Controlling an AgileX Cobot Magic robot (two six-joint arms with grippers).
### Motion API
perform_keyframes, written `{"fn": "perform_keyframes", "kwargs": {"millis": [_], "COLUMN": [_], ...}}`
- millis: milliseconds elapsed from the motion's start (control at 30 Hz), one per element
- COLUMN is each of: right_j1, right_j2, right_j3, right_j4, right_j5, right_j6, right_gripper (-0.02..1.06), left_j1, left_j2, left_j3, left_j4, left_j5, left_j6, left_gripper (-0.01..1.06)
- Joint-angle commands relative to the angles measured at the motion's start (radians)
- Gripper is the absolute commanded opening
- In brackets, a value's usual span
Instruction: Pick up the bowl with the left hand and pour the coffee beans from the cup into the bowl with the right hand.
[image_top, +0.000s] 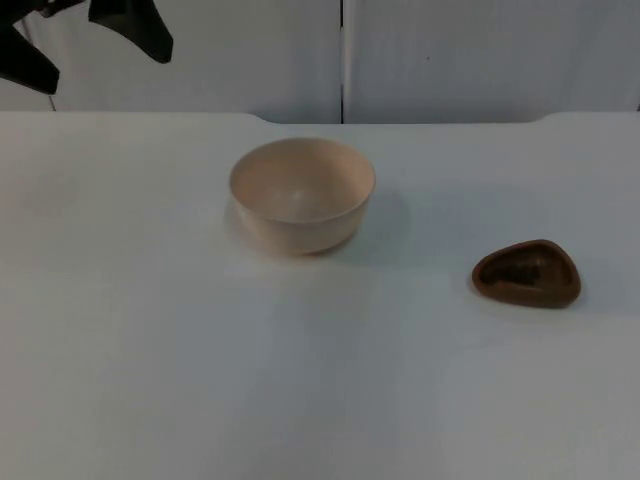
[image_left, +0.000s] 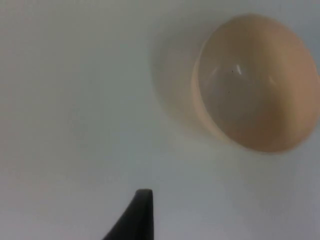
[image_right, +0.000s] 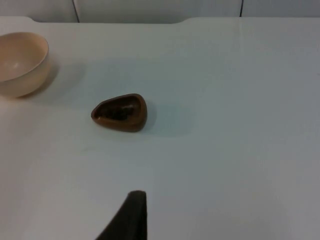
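So on my end, starting at the left of the top view, the left gripper (image_top: 130, 28) is hanging high up in the corner over the far left of the table (image_top: 150, 380), well apart from everything, and it's got nothing in it. How wide its fingers are spread I honestly can't tell, they're just dark shapes against the grey wall (image_top: 450, 55) from here. In the left wrist view one black fingertip (image_left: 140, 210) is poking out above bare tabletop, with the bowl (image_left: 255, 82) sitting off ahead of it, not touching. Moving along, that bowl (image_top: 302, 193) is a plain cream-coloured one, upright, standing on the table a bit left of centre and toward the wall, and I can't see anything inside it. Further right and closer to me is the cup (image_top: 528, 273), a small brown rounded-triangle thing, upright on the table, well apart from the bowl, with a dark fill inside that looks like the coffee beans (image_top: 525, 270). The right wrist view has the cup (image_right: 120, 112) ahead of the right gripper's fingertip (image_right: 131, 215) with a stretch of bare table between them, and the bowl (image_right: 20, 62) beyond it off to one side. That gripper isn't holding anything either; open or closed, can't tell.
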Motion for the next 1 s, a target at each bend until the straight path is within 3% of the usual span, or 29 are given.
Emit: {"fn": "perform_keyframes", "kwargs": {"millis": [0, 200, 533, 967], "right_j1": [-0.004, -0.004, -0.004, -0.004], "right_j2": [-0.004, -0.004, -0.004, -0.004], "right_j3": [0.007, 0.007, 0.007, 0.007], "right_j4": [-0.003, -0.003, -0.003, -0.003], "right_j5": [-0.003, -0.003, -0.003, -0.003], "right_j6": [0.002, 0.002, 0.002, 0.002], "right_gripper": [1.05, 1.05, 1.05, 1.05], "left_j1": [-0.005, -0.005, -0.024, -0.101], "left_j2": [0.036, 0.131, 0.254, 0.412], "left_j3": [-0.038, -0.135, -0.243, -0.294], "left_j4": [-0.015, -0.015, 0.009, 0.127], "left_j5": [0.014, 0.065, 0.069, 0.014], "left_j6": [-0.015, -0.032, -0.085, -0.308], "left_gripper": [1.01, 1.01, 1.01, 1.01]}}
